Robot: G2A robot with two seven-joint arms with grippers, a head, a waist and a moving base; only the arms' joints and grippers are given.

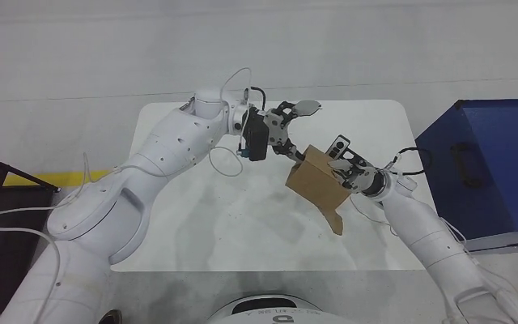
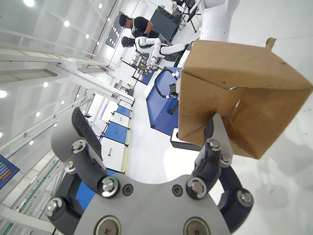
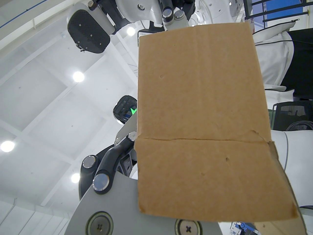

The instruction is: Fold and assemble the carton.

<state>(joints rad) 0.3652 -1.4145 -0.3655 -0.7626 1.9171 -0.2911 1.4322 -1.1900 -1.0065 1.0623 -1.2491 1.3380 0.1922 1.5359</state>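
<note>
Brown cardboard carton [image 1: 317,185] is tilted, right of centre, above white table [image 1: 202,219]. Right gripper [image 1: 346,168]: jaws clamped on carton's upper-right side. Left gripper [image 1: 301,130], upper centre: jaws wide, one finger [image 2: 220,133] touching carton's end flaps, other clear.

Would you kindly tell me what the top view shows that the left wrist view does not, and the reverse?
Top view: the table in full outline and the carton along its whole length, tilted. Left wrist view: close up, the carton's folded end flaps, with one finger of the left claw touching them. Both: the brown carton, the open left claw and the blue bin beside the table.
</note>
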